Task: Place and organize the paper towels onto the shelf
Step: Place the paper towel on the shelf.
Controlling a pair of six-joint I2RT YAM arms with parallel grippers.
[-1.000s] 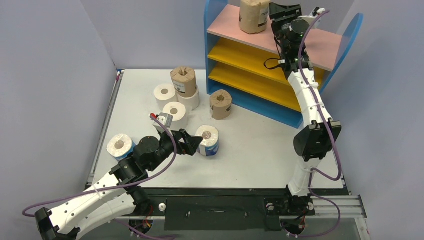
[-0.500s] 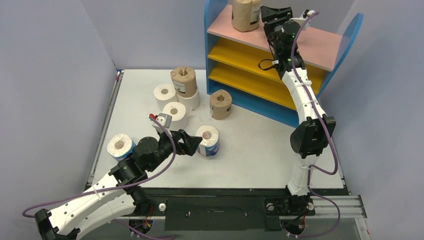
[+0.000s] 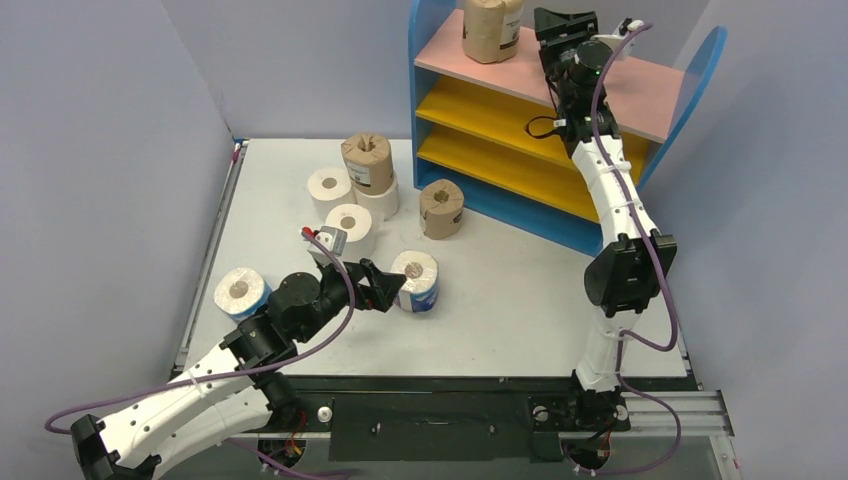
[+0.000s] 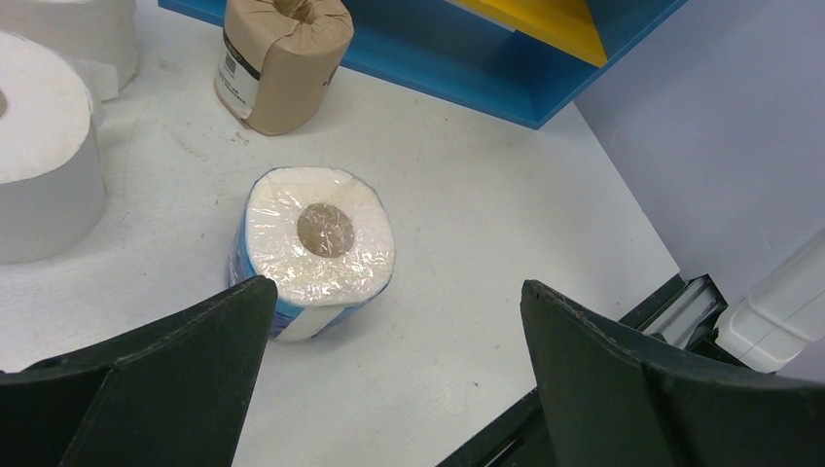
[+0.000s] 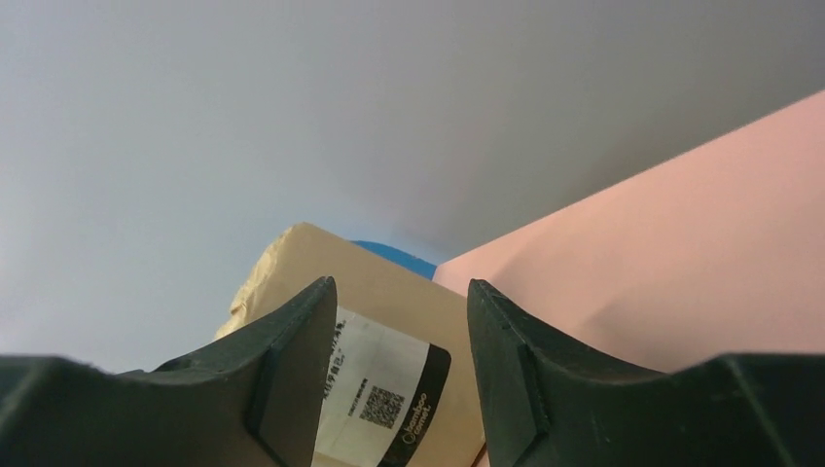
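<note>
The shelf point(image 3: 432, 75) stands at the back right, with a pink top board point(image 3: 640, 90) and yellow lower boards. One brown-wrapped paper towel roll point(image 3: 489, 30) stands on the pink board. My right gripper point(image 3: 545, 22) is open just right of it and holds nothing. In the right wrist view the labelled brown roll point(image 5: 389, 360) shows beyond my open gripper point(image 5: 401, 292). My left gripper point(image 3: 392, 288) is open and well above the table, near a blue-and-white roll point(image 3: 416, 280). In the left wrist view that roll point(image 4: 316, 248) stands ahead of my left gripper point(image 4: 394, 292), by its left finger.
On the table stand a brown roll point(image 3: 441, 207), a brown roll point(image 3: 367, 160) stacked on a white one, two more white rolls point(image 3: 329, 187) point(image 3: 352, 228) and a second blue-and-white roll point(image 3: 240, 292). Purple walls close in on both sides.
The right gripper pushed the brown roll leftward on the pink board, then drew back a little to the right, leaving it standing. The left arm has not moved.
</note>
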